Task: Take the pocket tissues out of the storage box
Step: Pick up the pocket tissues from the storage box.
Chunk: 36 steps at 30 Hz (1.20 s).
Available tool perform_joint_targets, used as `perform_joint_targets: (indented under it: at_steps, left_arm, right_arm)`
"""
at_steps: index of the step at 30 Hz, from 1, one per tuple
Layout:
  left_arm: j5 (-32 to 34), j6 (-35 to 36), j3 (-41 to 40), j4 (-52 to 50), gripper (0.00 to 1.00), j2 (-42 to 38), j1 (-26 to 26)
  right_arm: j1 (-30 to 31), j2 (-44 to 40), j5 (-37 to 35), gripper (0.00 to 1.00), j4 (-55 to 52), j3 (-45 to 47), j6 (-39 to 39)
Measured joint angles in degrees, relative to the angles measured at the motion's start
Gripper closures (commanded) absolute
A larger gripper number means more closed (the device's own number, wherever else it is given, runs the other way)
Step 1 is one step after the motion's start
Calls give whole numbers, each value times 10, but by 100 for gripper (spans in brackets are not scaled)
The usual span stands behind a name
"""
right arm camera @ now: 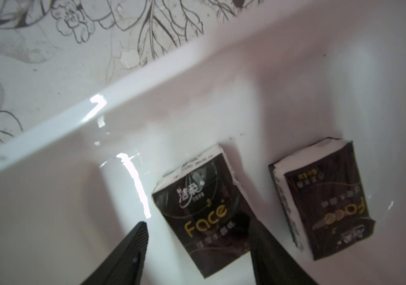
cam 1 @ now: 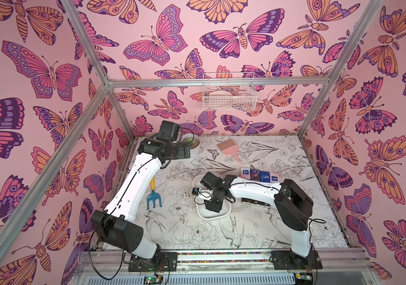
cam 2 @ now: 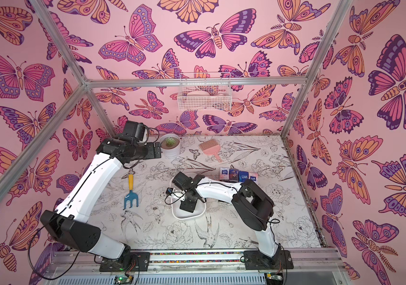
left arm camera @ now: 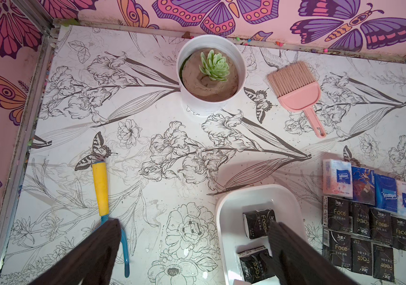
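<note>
Pocket tissues [right arm camera: 197, 197] like these look light and soft: film-wrapped paper that gives under a squeeze and may slide on the smooth floor of the storage box [left arm camera: 229, 222]. The best hold, I judge, is across a packet's short width near its middle; a pinch at a corner would only crumple the wrap. Right gripper [right arm camera: 198, 223] is down inside the box at the centre of the table [cam 1: 246, 222], jaws parted and straddling one black packet without clamping it: one finger [right arm camera: 268, 246] overlaps its edge, its partner stands clear. Left gripper [left arm camera: 194, 223] hovers at the far left, jaws wide and empty. Two black packets lie flat in the box, near each other but apart. Eleven more lie in rows on the table just right of the box: four blue or white-blue farthest, seven black nearer. Around them: one plant pot [left arm camera: 197, 106], one pink brush [left arm camera: 295, 91], one hand rake [left arm camera: 100, 185], and one wire basket [cam 1: 228, 95] on the far wall.
</note>
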<state>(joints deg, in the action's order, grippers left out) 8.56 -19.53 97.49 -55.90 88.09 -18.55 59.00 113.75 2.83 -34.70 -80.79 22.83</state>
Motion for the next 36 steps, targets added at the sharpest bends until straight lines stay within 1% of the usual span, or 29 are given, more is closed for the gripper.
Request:
perform_joint_targets:
  at_steps: [6,8,11,13,20,24,29,33,36]
  left_arm:
    - [0,0,0,-1,0,0,2]
    - [0,0,0,-1,0,0,2]
    - [0,0,0,-1,0,0,2]
    - [0,0,0,-1,0,0,2]
    - [0,0,2,-3,0,0,2]
    - [0,0,2,-4,0,0,2]
    - [0,0,2,-8,0,0,2]
    - [0,0,2,-10,0,0,2]
    - [-1,0,2,-10,0,0,2]
  right_arm:
    - [0,18,-14,41,10,-7,14]
    - [0,25,-25,46,18,-11,15]
    - [0,39,-38,59,33,-16,13]
    - [0,40,-44,66,38,-19,8]
    - [-5,37,-40,84,53,-20,-32]
    - [-18,11,-12,85,57,-18,-60]
    - [-56,-64,41,84,68,6,-125]
    - [-134,-166,73,85,85,73,-221]
    - [-215,-254,60,86,70,137,-303]
